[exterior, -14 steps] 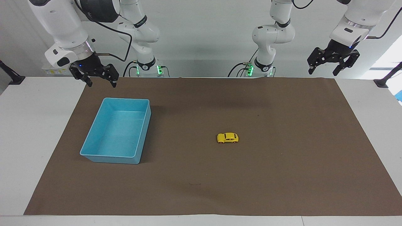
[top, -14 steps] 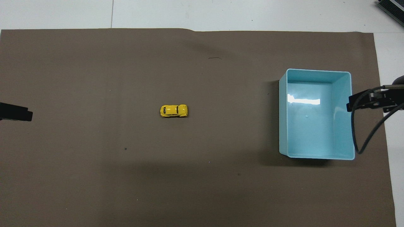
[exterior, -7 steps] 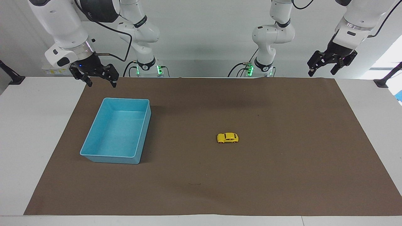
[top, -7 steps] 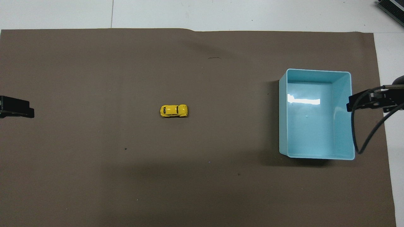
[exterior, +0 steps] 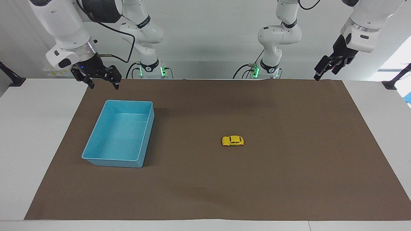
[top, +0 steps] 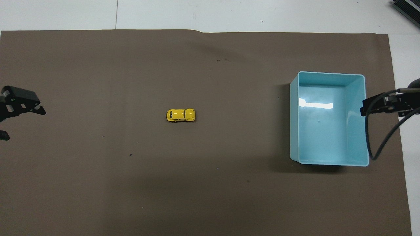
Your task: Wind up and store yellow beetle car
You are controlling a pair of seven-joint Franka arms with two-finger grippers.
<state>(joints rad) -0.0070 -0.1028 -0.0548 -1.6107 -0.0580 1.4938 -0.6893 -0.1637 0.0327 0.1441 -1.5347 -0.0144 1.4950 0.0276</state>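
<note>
Since a moment ago only the left gripper [exterior: 325,69] has moved: it has turned on its wrist and swung a little inward, high over the middle of the brown mat's [exterior: 289,166] edge at the left arm's end; the car and the bin have not budged.

Going left to right across the facing view, the right gripper [exterior: 101,81] comes first, waiting in the air with its fingers spread and nothing in them, over the mat just by the blue bin [exterior: 96,141]. The bin stands empty at the right arm's end of the table [exterior: 32,128], presumably ready to take the toy.

Next, the yellow beetle car [exterior: 232,141] sits on its wheels near the mat's middle, untouched, well apart from the bin and both grippers.

Last, the left gripper's fingers are released and empty, likely starting for the car.
</note>
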